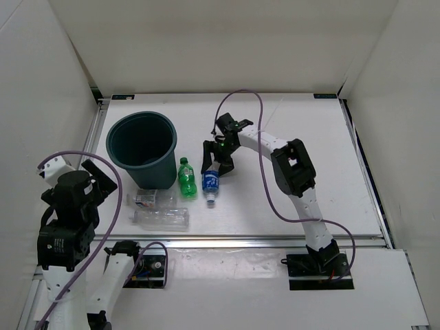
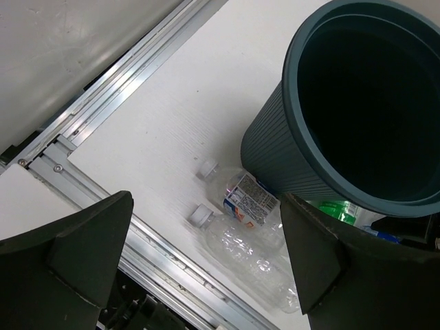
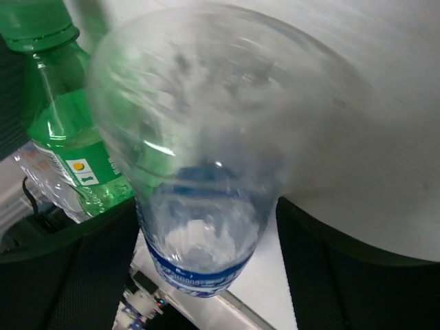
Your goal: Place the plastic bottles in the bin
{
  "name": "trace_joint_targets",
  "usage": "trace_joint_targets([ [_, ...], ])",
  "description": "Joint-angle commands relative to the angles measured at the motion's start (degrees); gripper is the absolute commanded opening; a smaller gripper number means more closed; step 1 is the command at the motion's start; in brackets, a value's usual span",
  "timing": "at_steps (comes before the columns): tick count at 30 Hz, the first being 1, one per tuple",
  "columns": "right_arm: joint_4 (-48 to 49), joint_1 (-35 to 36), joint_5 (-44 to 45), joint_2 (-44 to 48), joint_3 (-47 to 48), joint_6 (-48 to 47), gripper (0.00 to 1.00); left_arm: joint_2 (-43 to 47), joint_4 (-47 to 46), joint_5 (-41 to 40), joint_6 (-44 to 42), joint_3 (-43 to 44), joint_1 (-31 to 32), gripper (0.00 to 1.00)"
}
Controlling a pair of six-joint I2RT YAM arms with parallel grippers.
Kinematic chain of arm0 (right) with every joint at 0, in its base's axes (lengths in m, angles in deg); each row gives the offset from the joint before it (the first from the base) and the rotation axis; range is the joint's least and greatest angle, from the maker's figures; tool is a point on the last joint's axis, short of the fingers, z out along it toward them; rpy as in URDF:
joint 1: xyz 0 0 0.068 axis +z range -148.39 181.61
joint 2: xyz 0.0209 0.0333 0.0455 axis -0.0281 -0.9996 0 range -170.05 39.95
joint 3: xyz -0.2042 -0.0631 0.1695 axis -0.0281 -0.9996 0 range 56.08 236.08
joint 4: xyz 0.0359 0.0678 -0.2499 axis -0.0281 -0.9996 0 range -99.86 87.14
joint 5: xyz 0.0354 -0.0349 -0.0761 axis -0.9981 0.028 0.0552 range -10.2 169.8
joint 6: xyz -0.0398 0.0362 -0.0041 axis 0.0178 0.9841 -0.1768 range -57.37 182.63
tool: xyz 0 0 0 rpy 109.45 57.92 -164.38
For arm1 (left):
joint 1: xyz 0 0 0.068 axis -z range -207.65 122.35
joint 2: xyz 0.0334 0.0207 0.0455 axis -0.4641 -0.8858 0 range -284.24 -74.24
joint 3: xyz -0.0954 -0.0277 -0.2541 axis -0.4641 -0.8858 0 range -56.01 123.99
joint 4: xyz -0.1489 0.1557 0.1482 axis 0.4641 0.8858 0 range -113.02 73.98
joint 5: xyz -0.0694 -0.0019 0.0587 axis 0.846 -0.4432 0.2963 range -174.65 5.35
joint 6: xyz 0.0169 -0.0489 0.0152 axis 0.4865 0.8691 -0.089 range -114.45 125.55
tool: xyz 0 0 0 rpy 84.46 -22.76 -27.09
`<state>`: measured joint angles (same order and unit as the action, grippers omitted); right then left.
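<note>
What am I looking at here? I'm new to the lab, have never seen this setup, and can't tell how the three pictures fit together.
These are two robot arms bolted to a white table. One picture looks down from above; the other two come from small cameras on each arm's wrist, so the dark shapes at their edges are that arm's own fingers.

On the table stand a round dark teal bin and, beside it, four small plastic bottles lying down: a green one, a blue-labelled one and two clear ones nearer the arms.

The right arm's fingers straddle the blue-labelled bottle, which fills its wrist view; whether they grip it yet is unclear. The left arm's fingers are wide open and hold nothing.
</note>
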<state>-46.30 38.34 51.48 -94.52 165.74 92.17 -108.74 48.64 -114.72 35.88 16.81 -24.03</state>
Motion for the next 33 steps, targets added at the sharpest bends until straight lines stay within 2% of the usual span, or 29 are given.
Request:
trace_joint_targets([
  [1, 2.6, 0.0, -5.1, -1.1, -1.6, -0.9, 0.76, 0.0, 0.5, -1.0, -0.8, -1.0, 0.3, 0.99],
  [2, 2.6, 0.0, -5.1, -0.4, -2.3, -0.9, 0.70, 0.0, 0.0, -1.0, -0.8, -1.5, 0.3, 0.99],
  [7, 2.6, -1.2, -1.4, 11.1, -9.4, -0.3, 0.66, 1.2, -2.6, -1.0, -1.3, -3.7, 0.3, 0.99],
  [8, 2.6, -1.2, -0.7, 15.9, -10.6, -0.3, 0.62, 1.2, -2.6, -1.0, -0.8, -3.7, 0.3, 0.99],
  [11, 4.7, -1.8, 0.6, 24.4, -8.5, 3.1, 0.58, 2.8, -2.0, -0.5, 2.7, -3.7, 0.3, 0.99],
  [14, 6.4, 0.1, 4.4, 26.6, 3.1, 5.3, 0.53, 5.5, -3.2, 0.8, 3.2, -6.0, 0.3, 0.99],
  [15, 6.4, 0.7, 5.2, 25.5, 7.8, 5.3, 0.53, 6.2, -3.2, 1.3, 3.2, -6.7, 0.3, 0.99],
  [16, 5.5, 1.2, 5.9, 22.6, 18.0, 5.3, 0.53, 6.9, -3.7, 1.3, 3.2, -7.4, 0.3, 0.99],
  [18, 5.5, 3.2, 7.1, 19.4, 26.9, 6.3, 0.53, 8.0, -3.7, 1.3, 3.2, -8.0, 0.3, 0.99],
  [20, 11.6, 4.7, 7.8, 16.4, 32.4, 6.3, 0.53, 8.0, -3.7, 1.3, 4.1, -9.1, 0.3, 0.99],
  [22, 20.9, 7.4, 9.8, 15.7, 31.3, 5.2, 0.56, 9.2, -2.3, 0.7, 7.4, -9.6, 0.3, 0.99],
  [24, 22.9, 11.0, 14.3, 12.4, 33.5, 1.2, 0.57, 9.2, -1.8, 0.7, 9.1, -9.6, 0.3, 0.99],
  [27, 26.2, 15.5, 20.4, 8.5, 35.6, -4.2, 0.65, 8.5, -1.8, 3.1, 7.7, -9.1, 0.3, 0.99],
  [30, 28.1, 17.8, 22.9, 5.6, 35.6, -9.3, 0.70, 6.9, -1.8, 6.3, 7.0, -8.5, 0.3, 0.99],
  [32, 25.3, 19.2, 23.7, 6.6, 36.9, -11.5, 0.94, 6.0, -1.3, 7.1, 7.7, -8.5, 0.3, 0.99],
  [33, 22.3, 19.2, 25.5, 8.2, 35.8, -12.1, 1.00, 5.5, -1.3, 7.7, 7.7, -8.5, 0.3, 0.99],
])
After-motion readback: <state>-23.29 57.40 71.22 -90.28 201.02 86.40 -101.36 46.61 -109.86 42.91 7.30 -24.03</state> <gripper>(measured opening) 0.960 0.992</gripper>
